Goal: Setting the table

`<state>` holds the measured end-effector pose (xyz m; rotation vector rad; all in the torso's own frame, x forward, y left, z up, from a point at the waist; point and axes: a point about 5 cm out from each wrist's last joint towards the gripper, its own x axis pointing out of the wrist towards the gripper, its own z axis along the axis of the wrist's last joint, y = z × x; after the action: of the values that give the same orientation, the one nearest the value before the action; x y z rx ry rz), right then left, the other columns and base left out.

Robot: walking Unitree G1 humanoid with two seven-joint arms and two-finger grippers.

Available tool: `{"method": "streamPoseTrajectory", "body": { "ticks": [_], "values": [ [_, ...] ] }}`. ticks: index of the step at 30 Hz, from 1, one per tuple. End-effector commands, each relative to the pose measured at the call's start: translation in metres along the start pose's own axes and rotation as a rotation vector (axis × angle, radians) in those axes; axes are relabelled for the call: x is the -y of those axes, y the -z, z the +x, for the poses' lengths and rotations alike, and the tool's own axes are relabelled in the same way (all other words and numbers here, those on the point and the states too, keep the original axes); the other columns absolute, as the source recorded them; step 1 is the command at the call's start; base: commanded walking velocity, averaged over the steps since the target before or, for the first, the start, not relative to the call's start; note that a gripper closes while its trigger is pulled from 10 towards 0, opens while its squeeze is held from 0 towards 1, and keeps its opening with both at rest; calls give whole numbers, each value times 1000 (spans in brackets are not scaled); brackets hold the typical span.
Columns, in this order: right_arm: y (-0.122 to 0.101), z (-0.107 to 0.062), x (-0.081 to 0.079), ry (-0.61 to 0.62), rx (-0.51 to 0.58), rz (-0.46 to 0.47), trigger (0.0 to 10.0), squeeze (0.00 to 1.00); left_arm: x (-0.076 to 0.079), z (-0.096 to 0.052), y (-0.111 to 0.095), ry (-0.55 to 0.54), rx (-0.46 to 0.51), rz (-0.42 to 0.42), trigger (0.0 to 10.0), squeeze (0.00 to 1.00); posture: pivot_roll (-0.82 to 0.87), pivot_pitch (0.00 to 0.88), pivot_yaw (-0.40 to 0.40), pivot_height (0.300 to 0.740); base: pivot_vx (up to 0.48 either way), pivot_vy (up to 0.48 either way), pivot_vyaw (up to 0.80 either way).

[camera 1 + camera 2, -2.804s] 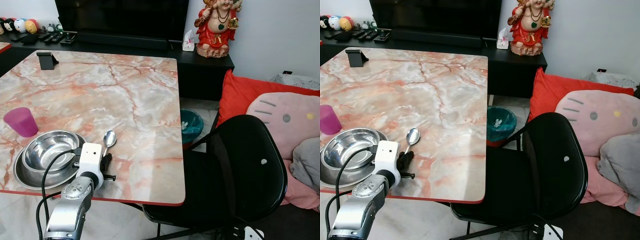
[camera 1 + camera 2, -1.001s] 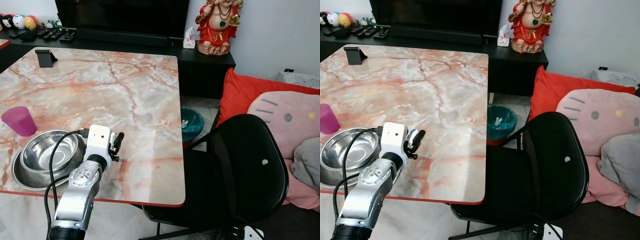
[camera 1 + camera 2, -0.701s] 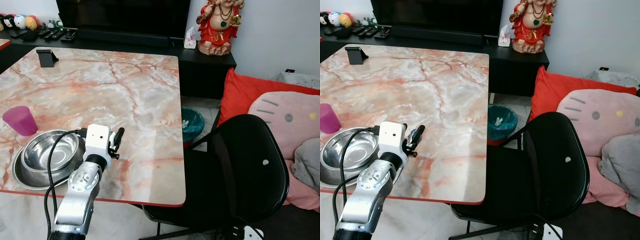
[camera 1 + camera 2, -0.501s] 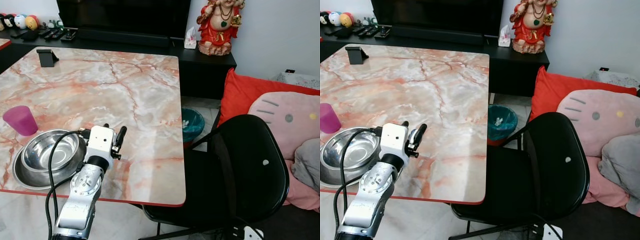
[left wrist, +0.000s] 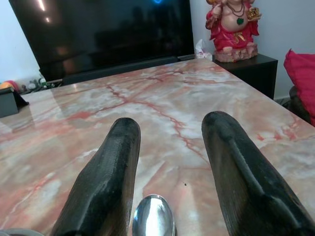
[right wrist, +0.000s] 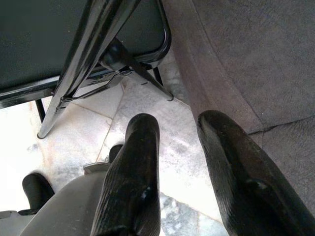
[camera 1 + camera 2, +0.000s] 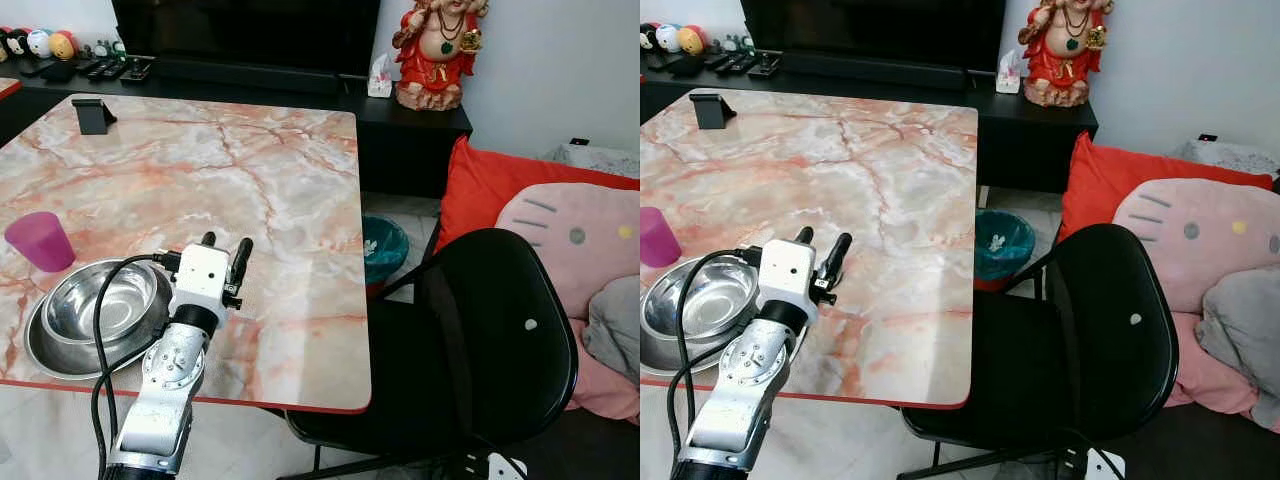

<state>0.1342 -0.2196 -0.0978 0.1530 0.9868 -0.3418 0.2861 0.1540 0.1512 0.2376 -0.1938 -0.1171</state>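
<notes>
My left gripper (image 7: 225, 250) hovers over the marble table (image 7: 280, 180), just right of the steel bowl (image 7: 95, 305). It is open, with its fingers (image 5: 123, 147) apart and empty. The bowl sits on a steel plate (image 7: 40, 352). A steel spoon (image 5: 153, 216) appears low between the fingers in the left wrist view, apparently lying on the tabletop; the eye views hide it behind the wrist. A purple cup (image 7: 38, 240) stands left of the bowl. My right gripper (image 6: 178, 123) hangs open near the floor beside the chair's legs.
A black chair (image 7: 480, 340) stands at the table's right side, with a teal bin (image 7: 385, 250) beyond it. Red and pink cushions (image 7: 560, 230) lie at the right. A black stand (image 7: 92, 115) sits at the table's far left corner. A dark TV unit (image 7: 400, 120) lines the back.
My left gripper has risen from the table near the spoon and moved slightly forward. Its fingers have spread apart. The spoon is now hidden behind the wrist.
</notes>
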Motion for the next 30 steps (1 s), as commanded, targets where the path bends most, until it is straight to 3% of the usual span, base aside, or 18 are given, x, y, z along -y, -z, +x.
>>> {"method": "streamPoseTrajectory", "body": {
  "ticks": [1, 12, 30],
  "values": [
    [0, 0, 1, 6, 4, 7, 10000, 0, 4, 3, -2, 20, 13, -12, 10000, 0, 85, 0, -66, 740, 0, 0, 0],
    [-2, 0, 2, 8, 5, 4, 10000, 0, 4, 4, -2, 15, 6, -20, 10000, 0, 86, 0, -70, 740, 0, 0, 0],
    [-4, 1, 2, 8, 9, 3, 10000, 0, 2, 4, -2, -7, 4, -32, 10000, 0, 89, 0, -76, 740, 0, 331, 0]
  ]
}}
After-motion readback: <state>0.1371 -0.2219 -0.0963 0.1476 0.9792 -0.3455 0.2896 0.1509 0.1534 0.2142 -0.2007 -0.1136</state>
